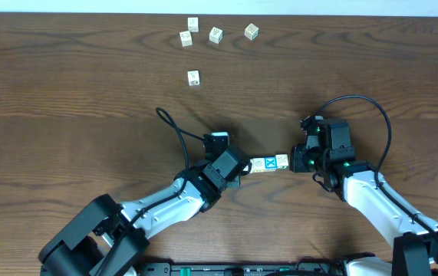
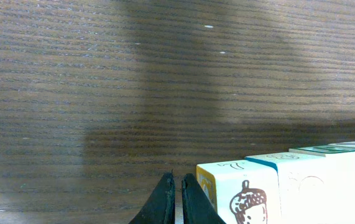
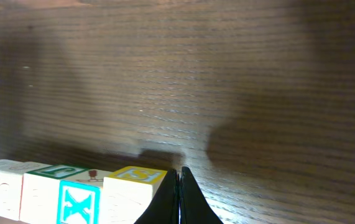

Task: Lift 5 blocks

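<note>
Left gripper (image 2: 178,186) has its fingers pressed together with nothing between them, and the tips sit right beside the acorn block (image 2: 242,193) at one end of the row. Right gripper (image 3: 179,180) is likewise closed and empty, its tips just short of the yellow-topped block (image 3: 133,185) at the other end. The row of blocks (image 1: 269,163) is not yet squeezed end to end between the two closed pincers. The blue X block (image 3: 78,202) is second in from the right gripper and a green-topped one comes after it. The exact count in the row is unclear, since the left end is hidden under the arm in the overhead view. Step looks like closing in for the two-arm squeeze and lift; I can't tell whether the row is off the wood yet. The lift needs both arms rising together with steady inward pressure, or the middle blocks drop out. The row sits mid-width on the table (image 1: 65,92), toward the near edge. Five loose cubes (image 1: 215,34) lie well apart near the far edge.
</note>
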`<state>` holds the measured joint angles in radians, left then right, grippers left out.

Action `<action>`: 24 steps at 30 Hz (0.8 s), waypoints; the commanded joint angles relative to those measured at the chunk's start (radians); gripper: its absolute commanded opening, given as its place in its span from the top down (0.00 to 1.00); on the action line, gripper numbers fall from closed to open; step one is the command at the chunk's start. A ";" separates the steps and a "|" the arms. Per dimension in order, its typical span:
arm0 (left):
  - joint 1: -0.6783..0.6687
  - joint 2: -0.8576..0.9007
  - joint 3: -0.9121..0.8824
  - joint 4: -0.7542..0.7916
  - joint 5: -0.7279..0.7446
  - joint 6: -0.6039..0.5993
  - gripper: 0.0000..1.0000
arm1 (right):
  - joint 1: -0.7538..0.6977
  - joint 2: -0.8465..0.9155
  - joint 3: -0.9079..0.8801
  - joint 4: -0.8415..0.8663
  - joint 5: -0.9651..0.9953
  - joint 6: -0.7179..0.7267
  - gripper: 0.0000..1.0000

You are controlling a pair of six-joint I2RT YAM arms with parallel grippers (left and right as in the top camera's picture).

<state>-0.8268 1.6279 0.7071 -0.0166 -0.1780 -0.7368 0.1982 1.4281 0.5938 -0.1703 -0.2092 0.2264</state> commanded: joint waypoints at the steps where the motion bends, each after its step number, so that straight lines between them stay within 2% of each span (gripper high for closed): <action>1: -0.003 0.013 -0.010 0.004 0.001 -0.010 0.93 | 0.007 0.013 0.019 0.016 -0.028 -0.008 0.99; 24: -0.003 0.013 -0.010 0.004 0.001 -0.010 0.92 | 0.040 0.080 0.020 0.113 -0.088 -0.105 0.99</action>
<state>-0.8268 1.6279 0.7071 -0.0166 -0.1780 -0.7368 0.2256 1.4990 0.5941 -0.0624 -0.2600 0.1589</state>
